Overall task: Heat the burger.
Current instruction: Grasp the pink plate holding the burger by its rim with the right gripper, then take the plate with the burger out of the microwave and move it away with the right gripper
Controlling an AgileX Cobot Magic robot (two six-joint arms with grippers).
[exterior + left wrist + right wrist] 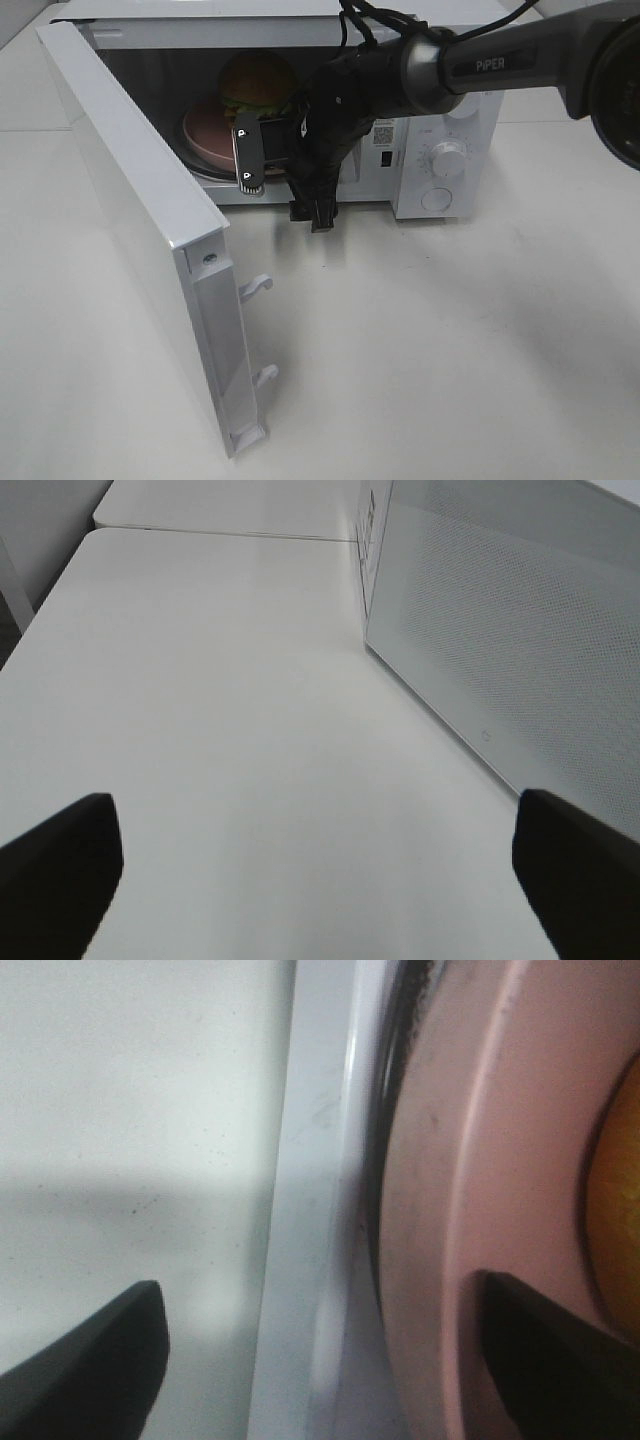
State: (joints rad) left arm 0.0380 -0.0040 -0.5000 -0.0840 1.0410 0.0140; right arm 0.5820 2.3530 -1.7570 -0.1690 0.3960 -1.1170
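Observation:
The burger [258, 80], with its golden-brown bun, sits on a pink plate [205, 135] inside the open microwave [440, 160]. My right gripper [281, 183] is at the microwave's opening and stands open. One finger hangs over the plate's near rim, the other outside over the table. In the right wrist view the right gripper [320, 1300] straddles the white front sill [320, 1160] and the plate [450, 1160]. A sliver of the burger [622, 1180] shows at the frame's edge. My left gripper [315, 800] is open over bare table, holding nothing.
The microwave door [140, 200] swings wide open toward the front left, with its latch hooks [258, 285] sticking out. Its perforated outer face [520, 610] stands close beside the left gripper. The control knobs [448, 158] are on the microwave's right panel. White table [450, 350] lies in front.

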